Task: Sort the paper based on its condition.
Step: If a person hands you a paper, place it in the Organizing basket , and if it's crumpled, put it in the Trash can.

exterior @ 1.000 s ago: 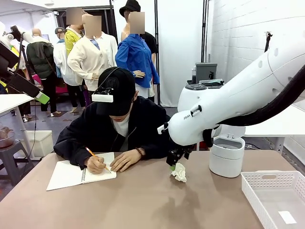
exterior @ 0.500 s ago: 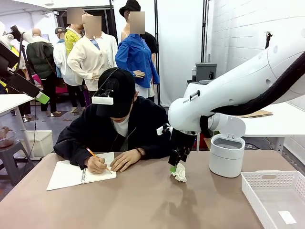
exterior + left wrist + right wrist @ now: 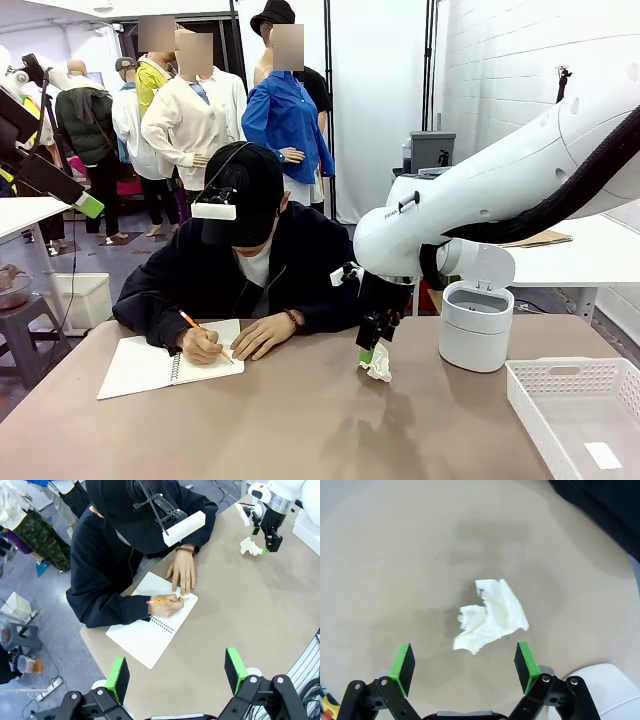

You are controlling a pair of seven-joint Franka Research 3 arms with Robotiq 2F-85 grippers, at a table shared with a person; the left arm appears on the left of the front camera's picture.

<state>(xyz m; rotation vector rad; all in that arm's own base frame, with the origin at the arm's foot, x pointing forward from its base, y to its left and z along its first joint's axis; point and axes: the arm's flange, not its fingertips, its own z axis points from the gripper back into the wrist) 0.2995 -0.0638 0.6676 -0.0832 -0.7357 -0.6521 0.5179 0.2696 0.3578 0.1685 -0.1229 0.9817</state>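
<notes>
A crumpled white paper ball (image 3: 377, 364) lies on the brown table, right of the person's hands. It shows in the right wrist view as a wrinkled wad (image 3: 490, 615) and in the left wrist view as a small white lump (image 3: 249, 546). My right gripper (image 3: 368, 348) hangs just above the wad, pointing down, open, its green pads (image 3: 525, 661) spread wider than the paper (image 3: 261, 541). My left gripper (image 3: 176, 672) is open and empty, high over the table's left side. The person writes in a spiral notebook (image 3: 160, 365).
A white lidded bin (image 3: 476, 325) stands right of the paper ball. A white plastic basket (image 3: 575, 380) sits at the table's right front, with a small white slip on its floor. The person's hands and pencil rest on the notebook (image 3: 150, 625).
My right arm has turned its wrist and brought the open gripper lower, right over the paper ball. The ball and the person have stayed put.
</notes>
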